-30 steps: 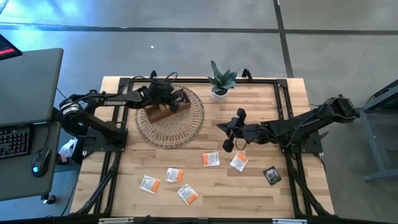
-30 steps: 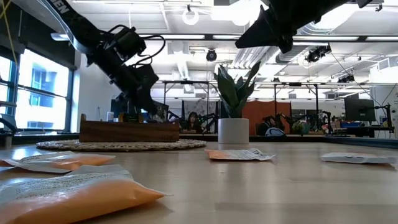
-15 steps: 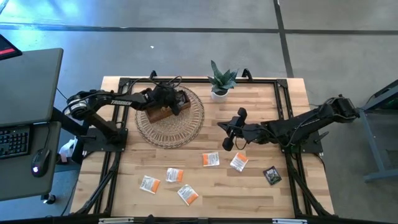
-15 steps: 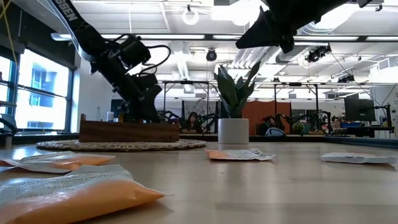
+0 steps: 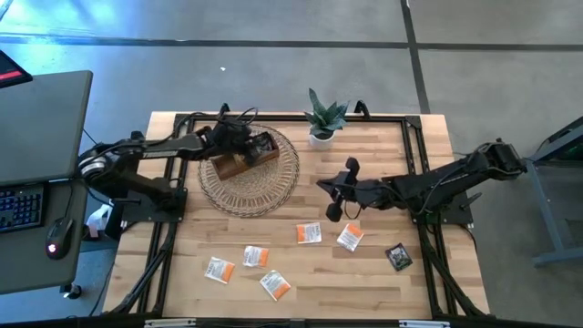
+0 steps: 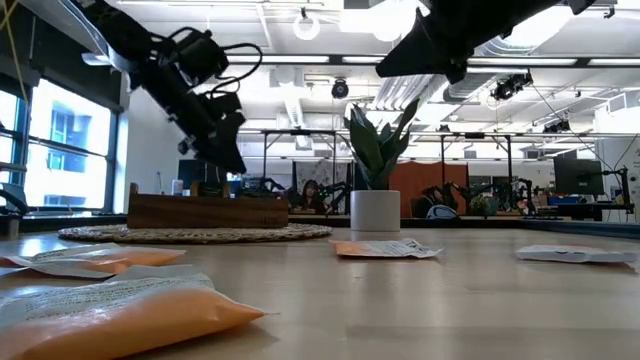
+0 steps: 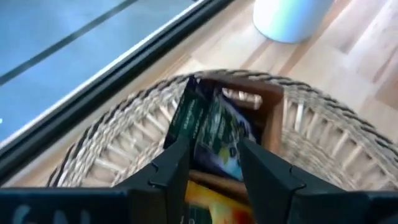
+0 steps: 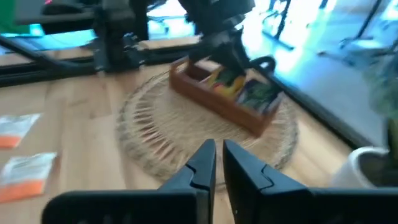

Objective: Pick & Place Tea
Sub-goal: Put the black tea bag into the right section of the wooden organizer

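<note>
High view: left gripper (image 5: 239,141) above the wooden tray (image 5: 244,156) on the woven mat (image 5: 250,173), far left of the worktop (image 5: 383,273). Right gripper (image 5: 333,196) hanging mid-worktop, well clear of the tray. Five orange-and-white sachets (image 5: 309,233) and one dark sachet (image 5: 397,256) loose along the near side; potted plant (image 5: 324,118) at the far edge.

Low view: left gripper (image 6: 215,135) now raised off the tray (image 6: 208,211), where half a second ago it reached down into it. Likely a release just made and a lift away.

Left wrist view: jaws parted with nothing between them; a dark green-labelled sachet (image 7: 211,127) standing in the tray's (image 7: 264,99) compartment beyond, an orange one just beside it. One more tea bag placed, by the look of it.

Right wrist view: right gripper (image 8: 216,163) with jaws nearly together, only a narrow gap, holding nothing; tray (image 8: 224,93) and left arm beyond. Pose unchanged from the earlier frames.
</note>
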`<control>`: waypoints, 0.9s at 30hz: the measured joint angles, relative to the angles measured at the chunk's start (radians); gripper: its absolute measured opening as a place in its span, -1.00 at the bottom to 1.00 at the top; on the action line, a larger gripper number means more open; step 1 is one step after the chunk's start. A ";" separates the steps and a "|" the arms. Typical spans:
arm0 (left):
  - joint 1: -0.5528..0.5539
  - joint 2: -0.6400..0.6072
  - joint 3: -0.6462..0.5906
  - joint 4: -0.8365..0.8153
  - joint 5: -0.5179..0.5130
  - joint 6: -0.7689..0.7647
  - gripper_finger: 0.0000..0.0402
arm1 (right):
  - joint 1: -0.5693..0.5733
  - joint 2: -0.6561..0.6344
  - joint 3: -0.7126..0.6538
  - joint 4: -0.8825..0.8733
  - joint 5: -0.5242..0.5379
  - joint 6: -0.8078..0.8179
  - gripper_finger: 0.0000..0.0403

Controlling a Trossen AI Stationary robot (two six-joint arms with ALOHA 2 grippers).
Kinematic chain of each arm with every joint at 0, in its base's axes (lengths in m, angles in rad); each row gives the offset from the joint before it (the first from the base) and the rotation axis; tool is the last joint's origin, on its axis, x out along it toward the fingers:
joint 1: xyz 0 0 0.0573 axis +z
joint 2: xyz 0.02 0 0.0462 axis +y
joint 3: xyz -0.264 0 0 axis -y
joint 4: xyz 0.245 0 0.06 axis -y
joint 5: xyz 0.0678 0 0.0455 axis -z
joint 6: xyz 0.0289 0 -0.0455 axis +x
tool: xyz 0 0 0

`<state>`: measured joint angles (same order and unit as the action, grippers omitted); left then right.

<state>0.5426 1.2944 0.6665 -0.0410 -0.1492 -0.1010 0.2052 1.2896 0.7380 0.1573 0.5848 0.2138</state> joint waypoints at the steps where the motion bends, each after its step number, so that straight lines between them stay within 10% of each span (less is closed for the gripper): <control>1: 0.000 -0.016 0.000 -0.011 0.001 -0.001 -0.29 | -0.002 0.000 0.000 0.013 0.012 -0.014 -0.85; 14: 0.000 -0.153 0.000 -0.075 0.039 0.018 -0.29 | -0.004 0.000 0.000 0.162 -0.112 -0.116 -0.93; 27: 0.000 -0.153 0.000 -0.074 0.091 0.014 -0.29 | 0.002 0.070 0.001 0.166 -0.287 0.115 -0.33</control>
<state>0.5423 1.1416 0.6662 -0.1150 -0.0578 -0.0868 0.2077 1.3594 0.7387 0.3228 0.2980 0.3291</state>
